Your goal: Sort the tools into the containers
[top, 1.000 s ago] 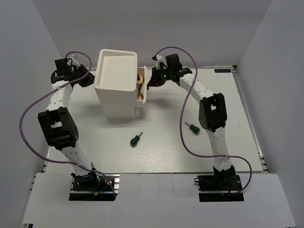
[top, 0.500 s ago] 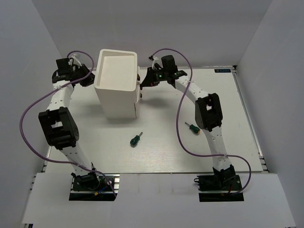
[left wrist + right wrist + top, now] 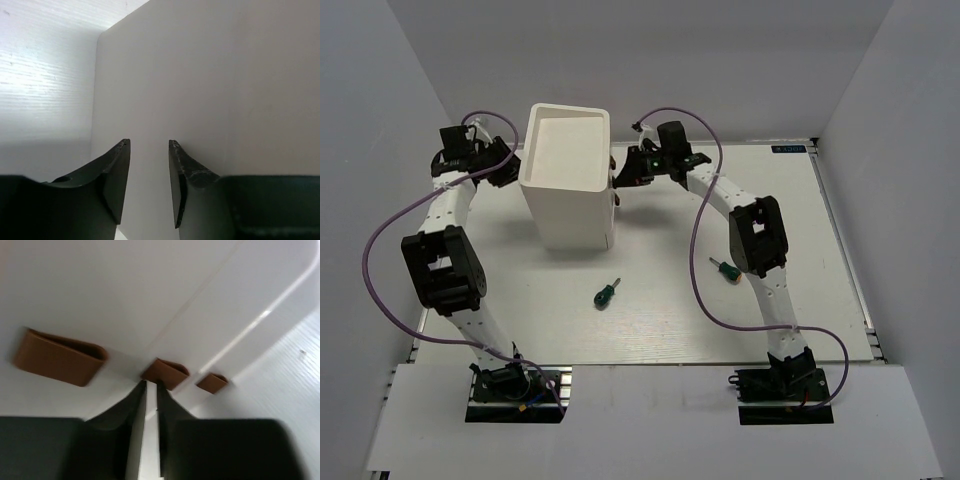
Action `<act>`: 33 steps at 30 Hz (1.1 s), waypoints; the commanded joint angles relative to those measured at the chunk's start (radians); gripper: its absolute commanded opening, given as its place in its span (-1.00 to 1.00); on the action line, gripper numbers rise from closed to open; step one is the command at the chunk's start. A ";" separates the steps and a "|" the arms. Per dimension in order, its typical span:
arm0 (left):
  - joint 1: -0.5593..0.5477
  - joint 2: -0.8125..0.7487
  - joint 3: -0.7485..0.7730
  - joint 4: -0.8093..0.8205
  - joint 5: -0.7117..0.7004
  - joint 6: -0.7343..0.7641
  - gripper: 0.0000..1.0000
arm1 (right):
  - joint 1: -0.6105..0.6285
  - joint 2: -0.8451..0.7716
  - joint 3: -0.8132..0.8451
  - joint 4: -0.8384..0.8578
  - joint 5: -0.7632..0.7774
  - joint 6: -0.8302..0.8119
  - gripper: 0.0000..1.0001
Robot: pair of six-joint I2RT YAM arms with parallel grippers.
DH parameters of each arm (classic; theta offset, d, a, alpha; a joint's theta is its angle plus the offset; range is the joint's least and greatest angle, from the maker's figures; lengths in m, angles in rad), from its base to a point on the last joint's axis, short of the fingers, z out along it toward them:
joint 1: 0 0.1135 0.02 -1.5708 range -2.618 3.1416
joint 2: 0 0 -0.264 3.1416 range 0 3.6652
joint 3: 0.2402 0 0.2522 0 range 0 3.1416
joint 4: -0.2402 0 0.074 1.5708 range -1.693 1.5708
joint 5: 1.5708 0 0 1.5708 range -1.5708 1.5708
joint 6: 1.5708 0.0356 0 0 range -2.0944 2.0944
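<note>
The containers are drawers in a tall white box unit (image 3: 565, 180); their fronts (image 3: 150, 300) carry brown knobs (image 3: 60, 357) and all sit flush. My right gripper (image 3: 621, 178) (image 3: 151, 384) points at the drawer fronts, its tips against the middle knob (image 3: 169, 372). Its jaws stand a narrow slit apart with nothing between them. My left gripper (image 3: 506, 166) (image 3: 149, 145) is open and empty, close to the box's plain left wall (image 3: 200, 75). Two stubby green-handled screwdrivers lie on the table, one (image 3: 606, 294) in front of the box, the other (image 3: 725, 270) beside the right arm.
The white table (image 3: 660, 320) ends at a raised rim on the right (image 3: 845, 250). Purple cables loop off both arms (image 3: 705, 290). Grey walls close in on the left, back and right.
The right gripper pushed the pulled-out drawer left until it sat flush in the box, then parted its jaws slightly. The left jaws have widened beside the box.
</note>
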 commanded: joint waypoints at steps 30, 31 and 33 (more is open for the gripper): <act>-0.026 -0.110 -0.101 -0.083 0.006 -0.001 0.15 | -0.023 0.143 -0.091 0.221 -0.029 -0.672 0.21; -0.026 -0.110 -0.101 -0.083 0.006 -0.001 0.15 | -0.026 0.146 -0.093 0.230 -0.035 -0.673 0.21; -0.026 -0.110 -0.101 -0.083 0.006 -0.001 0.17 | -0.035 0.157 -0.088 0.256 -0.055 -0.681 0.21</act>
